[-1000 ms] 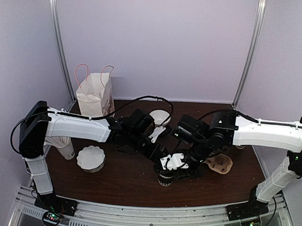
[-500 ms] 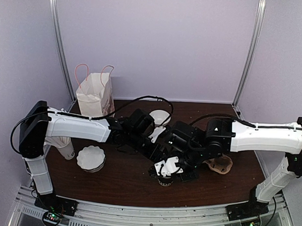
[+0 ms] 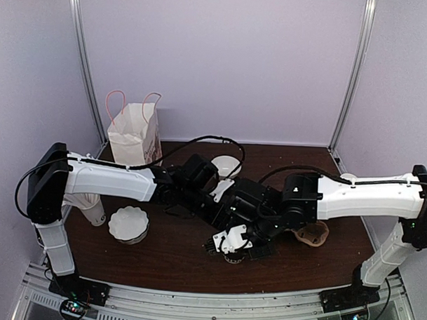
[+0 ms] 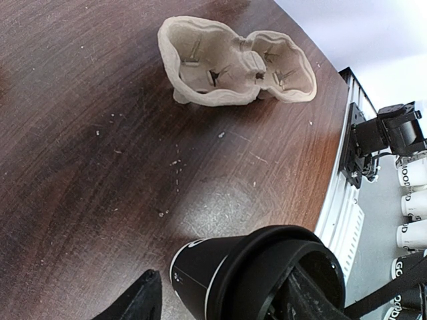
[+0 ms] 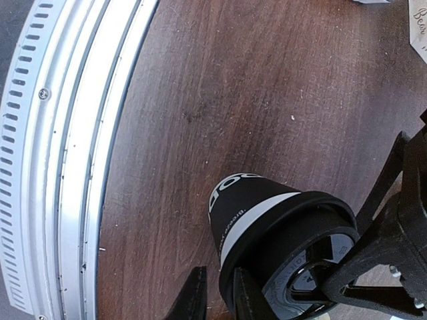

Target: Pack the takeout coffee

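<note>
Close to the table's [image 3: 161,262] near edge, just inside the metal rail [image 5: 67,167], sits the takeout coffee [image 5: 247,200], lid on. The left fingers [image 4: 145,299] and right fingers [image 5: 195,295] crowd it. One left finger shows a sliver of gap to the cup wall, but whether either pair clamps it I cannot tell. Bare table separates it from the pulp carrier [image 4: 233,63]. The paper bag [image 3: 135,133] stands well apart, far left.
</note>
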You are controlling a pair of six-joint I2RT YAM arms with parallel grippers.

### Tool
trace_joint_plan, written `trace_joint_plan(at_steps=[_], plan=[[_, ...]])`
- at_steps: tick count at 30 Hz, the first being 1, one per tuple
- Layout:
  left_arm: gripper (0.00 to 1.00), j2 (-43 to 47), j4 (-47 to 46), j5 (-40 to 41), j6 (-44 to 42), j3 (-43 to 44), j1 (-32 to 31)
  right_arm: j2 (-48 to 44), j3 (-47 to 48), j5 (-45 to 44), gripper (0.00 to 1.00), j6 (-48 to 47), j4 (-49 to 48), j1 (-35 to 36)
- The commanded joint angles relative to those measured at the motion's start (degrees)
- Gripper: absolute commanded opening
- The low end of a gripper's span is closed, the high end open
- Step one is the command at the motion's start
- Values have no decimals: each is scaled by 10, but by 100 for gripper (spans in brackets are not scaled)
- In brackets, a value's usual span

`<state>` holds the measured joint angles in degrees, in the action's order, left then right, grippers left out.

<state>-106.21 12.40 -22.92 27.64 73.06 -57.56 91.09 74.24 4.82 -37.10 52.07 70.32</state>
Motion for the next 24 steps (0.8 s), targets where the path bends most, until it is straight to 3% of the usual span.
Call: trace_joint_plan(at_steps=[1,10,24], plan=[[63,-33,55,16,-6,-25,0,15,-10,-35,18,0,-22,10],[63,-33,54,17,-5,-33,0,49,-63,-66,15,1,-36,23],[62,-36,60,21,-7,-31,0,115,-66,-8,11,8,21,31]])
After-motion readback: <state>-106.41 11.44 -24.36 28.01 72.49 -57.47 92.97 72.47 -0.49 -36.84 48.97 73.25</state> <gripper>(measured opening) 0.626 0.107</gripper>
